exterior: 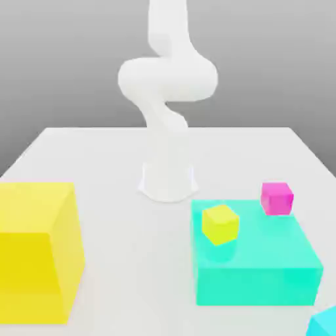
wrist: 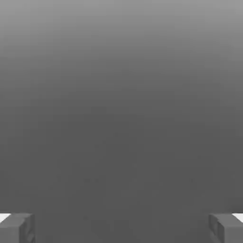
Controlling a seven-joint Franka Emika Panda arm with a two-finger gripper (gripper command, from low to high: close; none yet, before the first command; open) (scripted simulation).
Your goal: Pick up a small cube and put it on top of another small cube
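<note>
Nothing's done yet, as far as I can judge. My gripper (wrist: 121, 228) has its two grey fingertips (wrist: 16, 228) spread wide apart w/ nothing between them, just grey background. In the exterior view, the small plain cyan cube (exterior: 325, 323) sits on the white table (exterior: 111, 157) at that view's lower right corner, partly cut off. The small magenta cube (exterior: 277, 197) rests on the large cyan block (exterior: 252, 262), bare on top. Reach, grasp, lift & stack all remain
</note>
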